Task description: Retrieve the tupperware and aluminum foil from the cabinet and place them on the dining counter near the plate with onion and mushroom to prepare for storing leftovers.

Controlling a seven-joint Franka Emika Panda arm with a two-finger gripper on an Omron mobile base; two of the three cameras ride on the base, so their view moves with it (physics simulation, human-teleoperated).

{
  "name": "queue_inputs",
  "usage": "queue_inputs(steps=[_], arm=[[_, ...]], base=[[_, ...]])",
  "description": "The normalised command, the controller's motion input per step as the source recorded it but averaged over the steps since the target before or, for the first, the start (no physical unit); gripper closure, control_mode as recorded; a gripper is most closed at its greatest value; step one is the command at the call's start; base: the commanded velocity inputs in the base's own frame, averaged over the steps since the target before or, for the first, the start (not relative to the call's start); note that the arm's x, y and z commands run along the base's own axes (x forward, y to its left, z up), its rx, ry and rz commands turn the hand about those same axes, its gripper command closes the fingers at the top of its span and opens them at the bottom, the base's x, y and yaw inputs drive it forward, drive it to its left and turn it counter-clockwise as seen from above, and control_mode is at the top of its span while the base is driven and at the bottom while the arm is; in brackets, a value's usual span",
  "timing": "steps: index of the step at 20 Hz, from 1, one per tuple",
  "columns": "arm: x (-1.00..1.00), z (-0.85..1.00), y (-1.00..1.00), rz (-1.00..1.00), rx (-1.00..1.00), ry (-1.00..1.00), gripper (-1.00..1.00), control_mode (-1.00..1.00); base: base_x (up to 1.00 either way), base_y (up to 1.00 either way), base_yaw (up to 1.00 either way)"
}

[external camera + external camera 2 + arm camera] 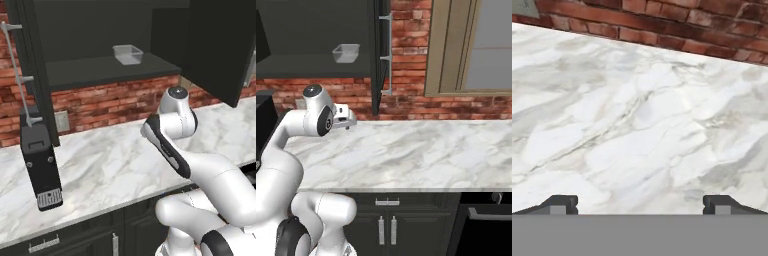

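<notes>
The black cabinet (100, 71) stands open above the marble worktop, its doors swung out to both sides. On its dark shelf sits the tupperware (128, 54), a small clear tub, also seen at the shelf's right end (346, 53). My gripper (346, 118) hangs low over the worktop, well below the shelf and the tub. In the hand view the gripper (640, 207) is open, its two dark tips wide apart with only marble between them. The aluminum foil, the dining counter and the plate are out of view.
A black appliance (42, 170) stands at the left of the marble worktop (110, 160), under the left cabinet door (35, 65). The right door (220, 45) juts out above my arm. A brick wall (411, 107) and a window (476, 45) lie behind.
</notes>
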Motion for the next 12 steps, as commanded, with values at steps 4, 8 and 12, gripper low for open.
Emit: queue_inputs(steps=[4, 8, 12], arm=[[0.0, 0.0, 0.0, 0.0, 0.0, 0.0, -1.0, 1.0], [0.08, 0.1, 0.0, 0.0, -0.01, 0.0, -1.0, -1.0], [0.03, 0.76, 0.0, 0.0, -0.07, -0.07, -1.0, -1.0]], base=[[0.53, 0.0, 0.0], [0.36, 0.0, 0.0], [0.0, 0.0, 0.0]])
